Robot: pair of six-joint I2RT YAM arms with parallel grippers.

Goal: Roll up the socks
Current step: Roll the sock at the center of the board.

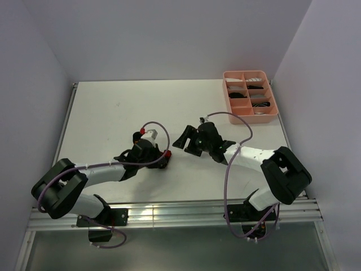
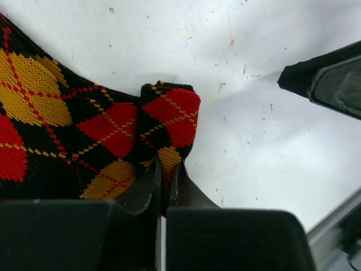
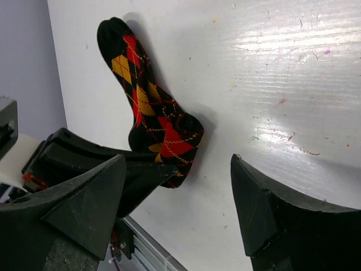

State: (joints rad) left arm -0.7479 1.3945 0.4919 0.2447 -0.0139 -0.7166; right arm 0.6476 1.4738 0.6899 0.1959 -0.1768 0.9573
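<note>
Left gripper: (image 2: 163,169) pinched shut on the turned-over end of the sock, with only a sliver of fabric showing between the fingers!
Sock: (image 2: 107,130) the argyle one. It lies flat on the table (image 1: 113,107) right under the left wrist, this end doubled back, the rest trailing off to the side.
Right gripper: (image 3: 177,206) jaws spread wide with nothing in them, poised just beside the fold and facing the left fingers.
Step, as I read it: only the first turn of the roll is in; most of the sock is not yet wound.
Risk one: it's a thin pinch on soft knit. Any tug and the fold could slip out and spring flat.
Risk two: both grippers are crowded at one end. If the right one closes in carelessly, its fingers could strike the left ones rather than fabric.
Risk three: the top is slick, so the sock may slide along instead of rolling.
In the way: nothing but the arms themselves, and they hide the sock from above.
Further off: a pink tray (image 1: 225,96) sits in the far right corner, well apart. Its compartments hold dark and striped things, too small to name.
</note>
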